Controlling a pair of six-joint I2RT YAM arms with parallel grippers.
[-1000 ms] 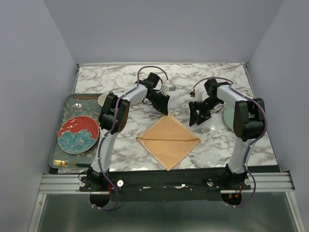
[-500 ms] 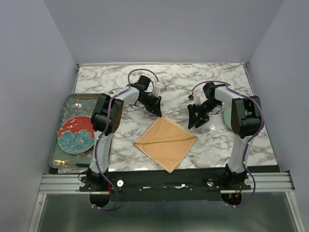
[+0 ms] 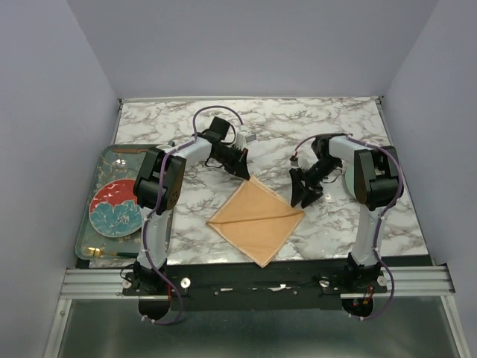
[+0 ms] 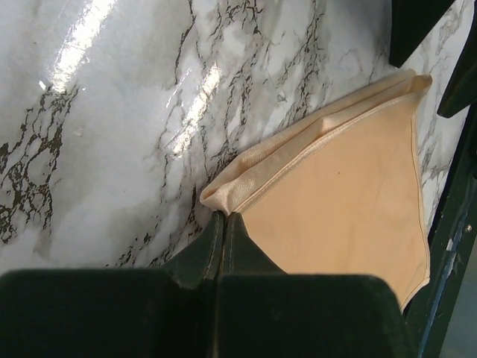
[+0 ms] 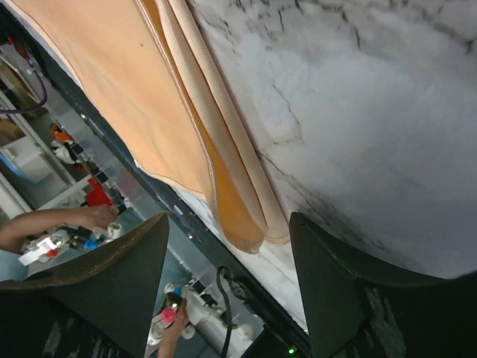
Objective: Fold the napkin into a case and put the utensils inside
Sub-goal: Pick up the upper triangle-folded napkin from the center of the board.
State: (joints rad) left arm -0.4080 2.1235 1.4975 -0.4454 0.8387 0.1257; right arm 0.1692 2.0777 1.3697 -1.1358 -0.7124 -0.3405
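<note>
The peach-orange napkin (image 3: 257, 218) lies folded in a diamond on the marble table, with a crease running across it. My left gripper (image 3: 244, 172) is shut on its far corner; in the left wrist view the fingertips (image 4: 221, 218) pinch the rolled cloth edge (image 4: 246, 186). My right gripper (image 3: 302, 195) is open at the napkin's right corner; in the right wrist view the layered corner (image 5: 250, 224) hangs between the spread fingers (image 5: 328, 276), untouched. A gold fork (image 3: 100, 253) lies on the tray's front edge at far left.
A grey patterned tray (image 3: 93, 160) at the left holds a red and teal plate (image 3: 118, 208). A pale green plate (image 3: 349, 179) sits behind the right arm. The table's front edge (image 3: 253, 261) is close to the napkin's near corner.
My left gripper moved left and slightly up at the napkin's far corner and shut on it; the napkin shifted slightly left. My right gripper lowered toward the right corner.
</note>
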